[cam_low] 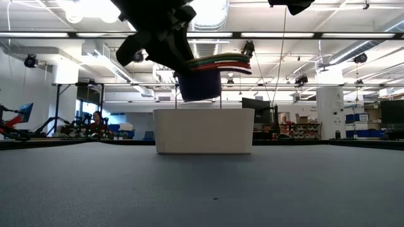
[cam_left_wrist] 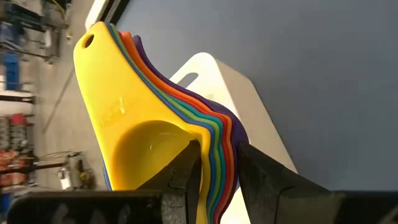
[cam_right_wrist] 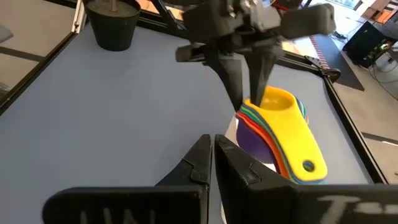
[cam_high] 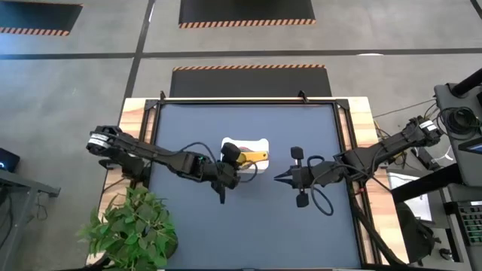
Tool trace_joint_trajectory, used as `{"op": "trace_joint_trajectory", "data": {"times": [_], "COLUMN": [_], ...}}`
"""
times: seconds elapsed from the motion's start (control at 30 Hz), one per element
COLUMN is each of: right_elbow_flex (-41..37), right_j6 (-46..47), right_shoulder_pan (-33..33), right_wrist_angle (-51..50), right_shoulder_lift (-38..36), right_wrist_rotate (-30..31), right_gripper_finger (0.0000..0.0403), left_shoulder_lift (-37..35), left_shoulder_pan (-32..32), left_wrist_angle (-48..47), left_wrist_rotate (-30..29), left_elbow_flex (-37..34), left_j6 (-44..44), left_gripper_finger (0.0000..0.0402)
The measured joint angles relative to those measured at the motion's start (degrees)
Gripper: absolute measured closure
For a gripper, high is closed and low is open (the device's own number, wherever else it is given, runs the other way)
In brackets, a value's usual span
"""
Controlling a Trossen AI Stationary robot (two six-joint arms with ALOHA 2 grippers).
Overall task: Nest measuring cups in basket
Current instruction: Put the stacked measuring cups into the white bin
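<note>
measuring cups (cam_left_wrist: 155, 134): all stacked one inside another, yellow on the inside, purple on the outside, handles fanned together; the stack hangs in the air over the basket (cam_low: 203, 131), clear of its rim in the low view.
basket: white, low-walled, sitting on the dark table (cam_high: 248, 218) near its middle; whether anything lies inside it cannot be told.
left gripper (cam_left_wrist: 214, 171): clamped on the measuring cups, one finger inside the yellow bowl, the other against the outer wall of the stack, directly above the basket.
right gripper (cam_right_wrist: 213, 155): fingers pressed together, holding nothing, waiting beside the basket on the right arm's side.
step in hand: judged to be the lowering of the nested stack into the basket.
doing it well: centre the bowls over the opening, keep the stack level, and turn the handles along the basket's long side so they clear the wall.
release: best only once the outermost cup rests on the basket floor.
risk: letting go while tilted could tip the stack over the rim or split it.
</note>
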Motion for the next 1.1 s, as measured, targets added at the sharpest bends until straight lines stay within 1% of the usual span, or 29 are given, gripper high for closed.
{"op": "trace_joint_trajectory", "data": {"times": [0.07,0.2,0.33,0.63,1.0,1.1], "right_elbow_flex": [0.0,0.0,0.0,0.0,0.0,0.0], "right_j6": [0.0,-0.3,-0.4,-1.0,-1.1,-1.1], "right_shoulder_pan": [0.0,0.0,0.0,0.0,0.0,0.0], "right_wrist_angle": [0.0,-0.1,-0.1,-0.2,-0.2,-0.2], "right_shoulder_lift": [-0.1,-0.2,-0.2,-0.2,-0.2,-0.2], "right_wrist_rotate": [0.0,0.0,0.0,0.0,0.0,0.0], "right_gripper_finger": [0.0394,0.0394,0.0394,0.0394,0.0394,0.0394], "left_shoulder_lift": [0.0,0.0,0.0,0.0,0.0,0.0], "left_shoulder_pan": [1.5,4.0,6.2,8.0,9.7,10.6], "left_wrist_angle": [0.0,0.0,0.0,-0.2,0.0,0.7], "left_wrist_rotate": [1.9,3.5,7.3,11.8,12.3,15.4], "left_elbow_flex": [0.0,0.0,0.0,-1.2,-2.7,-3.4], "left_j6": [0.4,1.3,1.4,1.2,1.4,1.4], "left_gripper_finger": [0.0327,0.0327,0.0327,0.0327,0.0327,0.0327]}}
